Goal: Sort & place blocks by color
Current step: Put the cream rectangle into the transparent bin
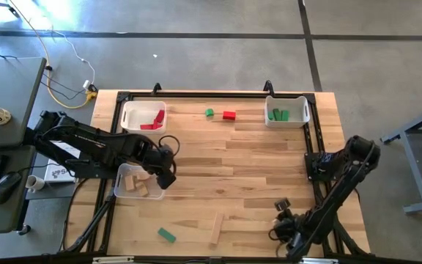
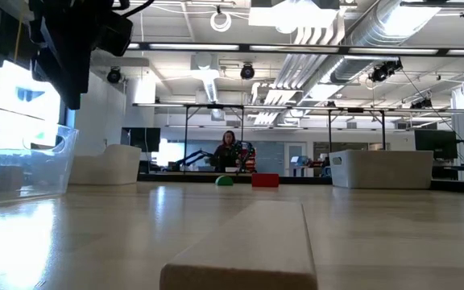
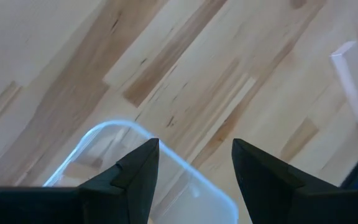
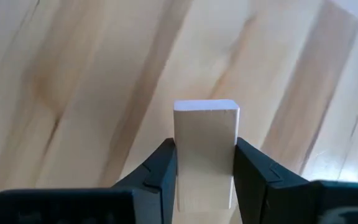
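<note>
Pale planks of the table (image 1: 255,169) lay under us — our right gripper (image 4: 204,163) near the front right corner pinched a plain wood block (image 4: 206,146) by its long sides; light, stiff, smooth. Our left gripper (image 3: 194,165) hung spread over the clear bin (image 1: 127,187) at the left edge.

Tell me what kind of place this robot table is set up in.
Probably a big open robotics lab or workshop: exposed ceiling ducts, a concrete floor around the wooden table, and a desk with a keyboard and mouse alongside.
</note>
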You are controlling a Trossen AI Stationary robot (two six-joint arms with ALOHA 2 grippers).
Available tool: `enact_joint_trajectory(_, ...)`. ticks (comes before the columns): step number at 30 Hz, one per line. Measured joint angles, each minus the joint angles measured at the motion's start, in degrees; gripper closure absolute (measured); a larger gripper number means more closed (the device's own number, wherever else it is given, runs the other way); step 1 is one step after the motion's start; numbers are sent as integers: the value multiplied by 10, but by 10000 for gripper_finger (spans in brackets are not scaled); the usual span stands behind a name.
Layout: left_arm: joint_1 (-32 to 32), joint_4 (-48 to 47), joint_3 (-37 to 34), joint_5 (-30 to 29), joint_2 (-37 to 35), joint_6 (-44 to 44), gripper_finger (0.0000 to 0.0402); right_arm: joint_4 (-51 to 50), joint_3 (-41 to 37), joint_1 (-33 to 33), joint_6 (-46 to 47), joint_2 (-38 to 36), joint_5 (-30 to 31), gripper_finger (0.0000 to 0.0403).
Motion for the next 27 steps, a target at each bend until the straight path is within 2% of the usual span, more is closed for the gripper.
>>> enact_joint_trajectory(6,2,70,0,0,0,31,213,17,27,-42,58,0,63,307)
enact_joint_trajectory(9,2,107,0,-1,0,50,213,17,46,-68,52,0,92,307)
enact_joint_trajectory(19,2,184,0,-2,0,105,213,17,87,-157,43,-1,124,307)
enact_joint_trajectory(27,2,236,0,-2,0,82,213,36,132,-224,-4,-1,181,307)
